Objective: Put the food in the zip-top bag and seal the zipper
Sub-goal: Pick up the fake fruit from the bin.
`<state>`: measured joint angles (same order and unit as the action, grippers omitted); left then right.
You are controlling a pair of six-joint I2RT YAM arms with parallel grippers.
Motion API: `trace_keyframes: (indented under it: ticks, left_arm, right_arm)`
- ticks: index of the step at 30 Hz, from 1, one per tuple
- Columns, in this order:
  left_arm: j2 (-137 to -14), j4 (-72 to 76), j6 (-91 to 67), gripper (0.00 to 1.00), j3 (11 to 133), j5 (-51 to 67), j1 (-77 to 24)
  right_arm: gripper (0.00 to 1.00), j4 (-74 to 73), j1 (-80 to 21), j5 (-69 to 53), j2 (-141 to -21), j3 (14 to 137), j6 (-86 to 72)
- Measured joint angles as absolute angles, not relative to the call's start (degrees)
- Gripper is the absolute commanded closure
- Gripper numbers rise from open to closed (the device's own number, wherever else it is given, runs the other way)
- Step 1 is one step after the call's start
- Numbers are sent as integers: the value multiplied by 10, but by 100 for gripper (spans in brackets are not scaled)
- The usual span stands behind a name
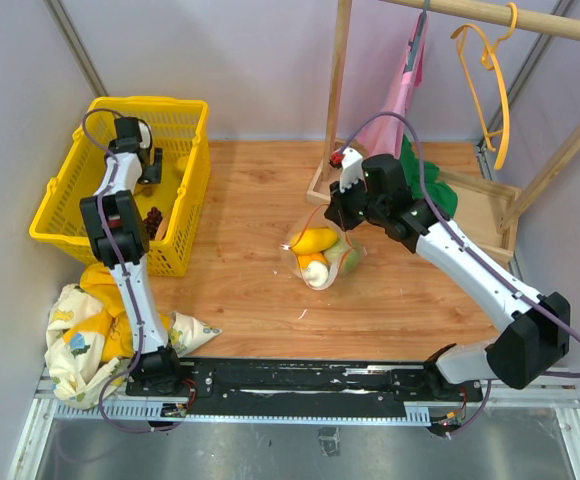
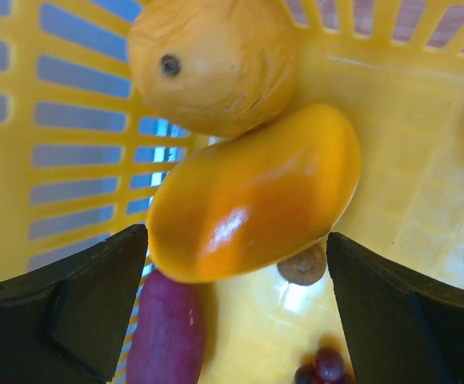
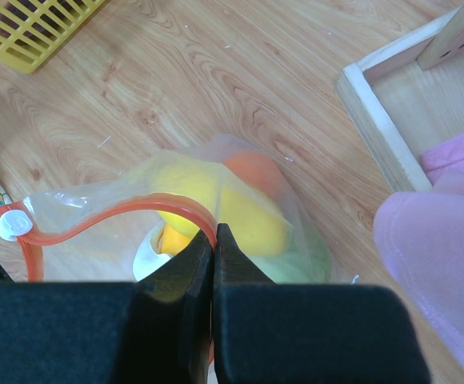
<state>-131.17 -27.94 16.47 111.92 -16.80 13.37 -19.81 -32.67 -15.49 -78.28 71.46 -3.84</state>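
**Left arm.** The left tool is inside the yellow basket, which stands at the far left of the worktop. The tool is open. Its two fingers stand on either side of an orange-yellow mango. Whether either finger touches the mango cannot be told.

**Basket contents, left wrist view.**
- A round yellow fruit touches the mango on its far side.
- A purple root lies just beside the mango, next to the basket wall.
- Dark grapes lie on the basket floor.

**Right arm.** The right tool is closed on the zipper strip of the bag. The grip is at the top of the strip's curve. A white slider sits at one end of the strip.

**Bag.** The bag rests on the worktop near its centre, well apart from the basket. It holds a yellow piece, an orange piece and a green piece.

**Other items.** Crumpled cloths lie at the near left. They are yellow and white, with a printed pattern. A wooden frame and a pink cloth are to the right of the bag.
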Motion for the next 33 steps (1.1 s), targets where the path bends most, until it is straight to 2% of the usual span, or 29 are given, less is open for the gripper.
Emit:
trace_keyframes:
  ticks: [7, 13, 24, 28, 33]
  left_arm:
    - [-1348, -298, 162, 4, 1141, -99, 139]
    - [-1354, -318, 157, 8, 1147, -52, 138]
    - [-1356, -328, 112, 7, 1168, -20, 139]
    - [-1371, -316, 91, 11, 1191, -3, 139]
    - [-1396, -314, 65, 22, 1198, 10, 139]
  right_arm:
    - [99, -198, -327, -155, -794, 715, -34]
    - [99, -198, -327, -155, -796, 715, -32]
    - [99, -198, -327, -155, -796, 715, -32]
    - [99, -198, -327, -155, -796, 715, -32]
    - [99, -197, -327, -155, -796, 715, -32]
